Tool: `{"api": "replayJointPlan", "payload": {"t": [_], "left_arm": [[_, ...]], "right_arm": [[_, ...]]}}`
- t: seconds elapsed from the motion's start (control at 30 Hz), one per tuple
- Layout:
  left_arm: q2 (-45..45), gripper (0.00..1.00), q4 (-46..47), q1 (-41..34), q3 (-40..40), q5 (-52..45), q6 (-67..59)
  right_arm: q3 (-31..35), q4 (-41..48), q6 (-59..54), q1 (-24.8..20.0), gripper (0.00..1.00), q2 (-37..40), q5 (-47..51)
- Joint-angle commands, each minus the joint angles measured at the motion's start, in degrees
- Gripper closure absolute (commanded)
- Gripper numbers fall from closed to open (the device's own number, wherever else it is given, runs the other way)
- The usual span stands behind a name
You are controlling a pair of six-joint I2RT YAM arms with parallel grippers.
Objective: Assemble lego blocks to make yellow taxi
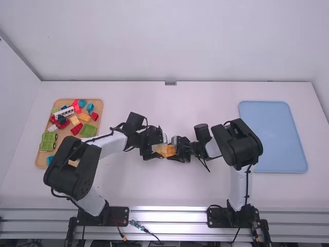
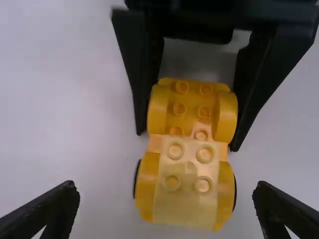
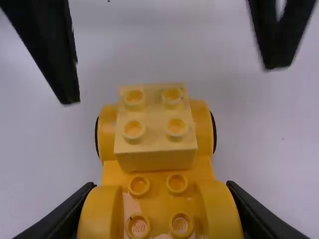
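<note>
While your right gripper pinches the studded, round-fendered car, your left gripper gapes near its boxy block.

And off the right wrist view's bottom edge runs the yellow plastic car base, round black wheels mostly tucked behind its sides! Up top, the black left gripper is cropped. High view: tan wooden tray, partly covered by the white-and-black left arm.

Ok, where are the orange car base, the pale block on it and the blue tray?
Orange car base [image 2: 228,118], left wrist view: rounded fender.
Pale block [image 3: 156,161], right wrist view: side below studs.
Blue tray [image 1: 273,136], high view: middle.
</note>
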State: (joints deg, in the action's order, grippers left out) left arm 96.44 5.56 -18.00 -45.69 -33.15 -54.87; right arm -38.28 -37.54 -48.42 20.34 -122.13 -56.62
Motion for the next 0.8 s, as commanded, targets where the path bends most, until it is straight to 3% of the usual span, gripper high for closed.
{"api": "replayJointPlan", "payload": {"t": [0.0, 0.03, 0.07, 0.1, 0.13, 0.17, 0.2, 0.77], "left_arm": [[-2.9, 0.09, 0.0, 0.0, 0.3, -0.4, 0.4], [-3.2, 0.12, -0.3, 0.0, 0.3, -0.4, 0.4], [-3.4, 0.28, -0.6, 0.0, 0.3, -0.4, 0.4], [-3.5, 0.33, -0.7, 0.0, 0.3, -0.4, 0.4], [-3.5, 0.69, -0.9, 0.0, 0.3, -0.4, 0.5], [-3.4, 0.95, -0.7, 0.0, 0.3, -0.8, 0.6], [-3.3, 0.98, -0.6, 0.0, 0.4, -1.9, 0.7], [3.3, 0.98, -2.4, 0.0, 0.4, -11.6, -4.6]], "right_arm": [[0.4, 0.8, -1.4, -0.2, 0.73, -0.7, 4.2], [0.4, 0.8, -1.3, -0.2, 0.73, -0.7, 4.2], [0.4, 0.8, -1.4, -0.2, 0.73, -0.7, 4.2], [0.4, 0.8, -1.4, -0.2, 0.73, -0.7, 4.2], [0.4, 0.8, -1.4, -0.2, 0.73, -0.7, 4.2], [0.4, 0.8, -1.4, -0.2, 0.73, -0.7, 4.2], [0.4, 0.8, -1.4, -0.2, 0.73, -0.7, 4.2], [0.4, 0.8, -1.4, -0.2, 0.73, -0.7, 4.2]]}}
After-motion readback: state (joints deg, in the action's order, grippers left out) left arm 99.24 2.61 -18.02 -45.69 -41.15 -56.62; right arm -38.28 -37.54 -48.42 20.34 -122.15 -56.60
